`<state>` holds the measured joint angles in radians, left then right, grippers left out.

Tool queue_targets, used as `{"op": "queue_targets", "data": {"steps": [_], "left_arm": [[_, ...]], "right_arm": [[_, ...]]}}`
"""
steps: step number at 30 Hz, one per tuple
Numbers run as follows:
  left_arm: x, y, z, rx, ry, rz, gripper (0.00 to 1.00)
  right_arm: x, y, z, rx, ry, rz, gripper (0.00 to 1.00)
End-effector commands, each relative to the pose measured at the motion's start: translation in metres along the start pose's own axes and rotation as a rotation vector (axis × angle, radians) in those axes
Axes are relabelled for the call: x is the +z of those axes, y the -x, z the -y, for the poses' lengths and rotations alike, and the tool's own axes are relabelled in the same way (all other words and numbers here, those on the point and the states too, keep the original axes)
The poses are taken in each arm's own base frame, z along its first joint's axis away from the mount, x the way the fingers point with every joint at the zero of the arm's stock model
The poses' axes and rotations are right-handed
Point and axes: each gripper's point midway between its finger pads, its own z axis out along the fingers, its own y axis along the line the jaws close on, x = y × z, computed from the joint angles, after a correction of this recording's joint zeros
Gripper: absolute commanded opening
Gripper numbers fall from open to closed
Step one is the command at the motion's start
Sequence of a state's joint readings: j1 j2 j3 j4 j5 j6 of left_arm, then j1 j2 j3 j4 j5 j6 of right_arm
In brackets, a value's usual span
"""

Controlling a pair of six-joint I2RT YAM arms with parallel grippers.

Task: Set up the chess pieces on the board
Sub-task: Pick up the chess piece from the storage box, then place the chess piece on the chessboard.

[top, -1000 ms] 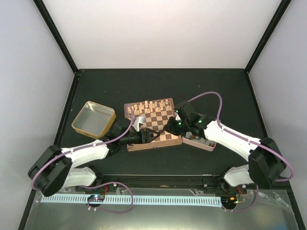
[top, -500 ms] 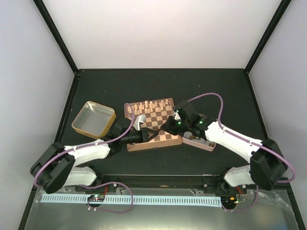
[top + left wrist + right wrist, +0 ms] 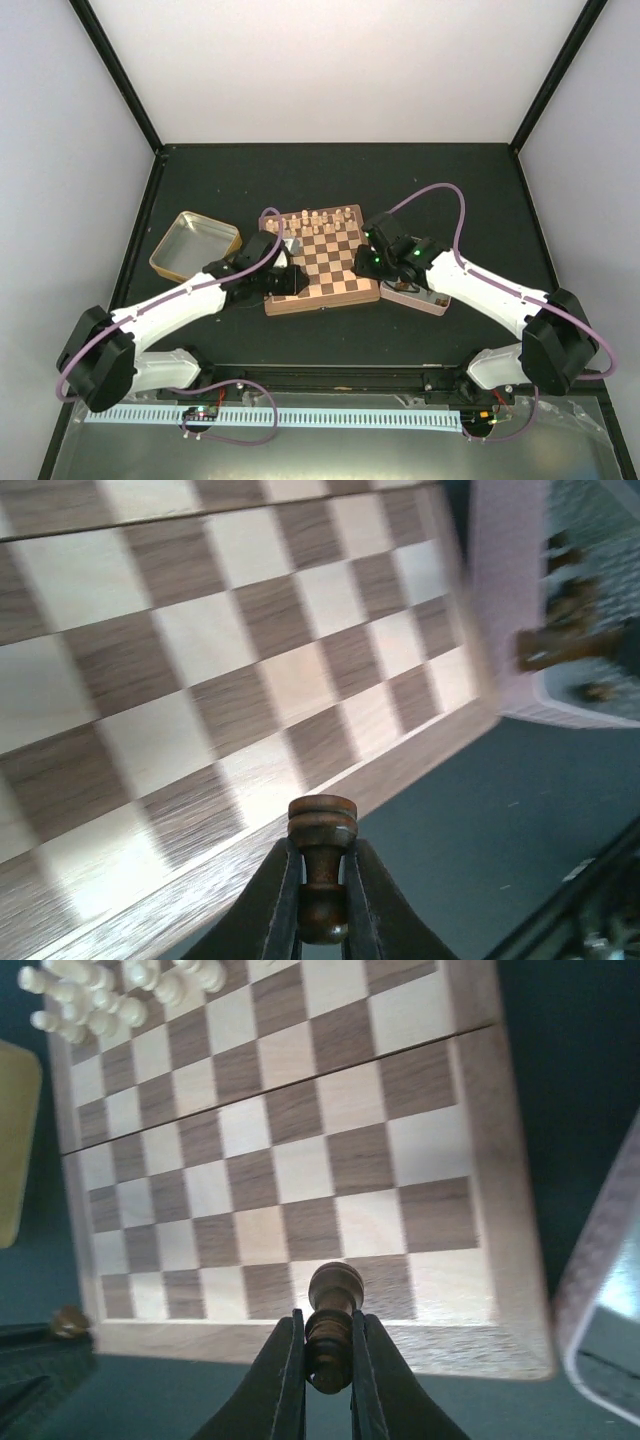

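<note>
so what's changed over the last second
The left gripper closed on a dark piece beside the right gripper, over the near middle of the board, and its arm shifted slightly left. The right gripper stayed shut on a second dark piece over the board's near side. The cream pieces, the board and the tin did not move.

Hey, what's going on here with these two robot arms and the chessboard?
Two arms are setting up a chess set. The left claw is shut on a dark brown piece at the edge of the board; the right claw is shut on a second dark piece above the near rows. The cream pieces stand along the far side, and the near rows look bare.
</note>
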<state>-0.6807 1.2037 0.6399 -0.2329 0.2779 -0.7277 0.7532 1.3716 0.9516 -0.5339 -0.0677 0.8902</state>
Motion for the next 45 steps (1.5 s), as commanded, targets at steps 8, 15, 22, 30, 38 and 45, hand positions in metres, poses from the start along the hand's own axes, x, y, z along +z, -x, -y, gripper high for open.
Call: {"op": "queue_targets", "data": {"steps": [8, 15, 22, 30, 38, 45], "left_arm": [[-0.032, -0.031, -0.093, 0.103, 0.501, -0.391, 0.02], [-0.026, -0.022, -0.103, 0.101, 0.566, -0.451, 0.02], [-0.016, -0.001, -0.103, 0.093, 0.559, -0.429, 0.02], [-0.006, -0.001, -0.105, 0.100, 0.530, -0.470, 0.11], [-0.006, -0.002, -0.102, 0.104, 0.510, -0.466, 0.32], [-0.006, 0.007, -0.104, 0.104, 0.527, -0.420, 0.30]], "right_arm": [[-0.006, 0.010, 0.033, -0.141, -0.185, 0.114, 0.01], [-0.004, 0.007, 0.034, -0.164, -0.174, 0.115, 0.02], [0.000, 0.003, 0.033, -0.171, -0.153, 0.102, 0.02], [-0.001, 0.003, 0.030, -0.171, -0.142, 0.104, 0.02], [-0.001, 0.000, 0.027, -0.175, -0.137, 0.100, 0.03], [0.000, 0.000, 0.026, -0.177, -0.139, 0.102, 0.03]]}}
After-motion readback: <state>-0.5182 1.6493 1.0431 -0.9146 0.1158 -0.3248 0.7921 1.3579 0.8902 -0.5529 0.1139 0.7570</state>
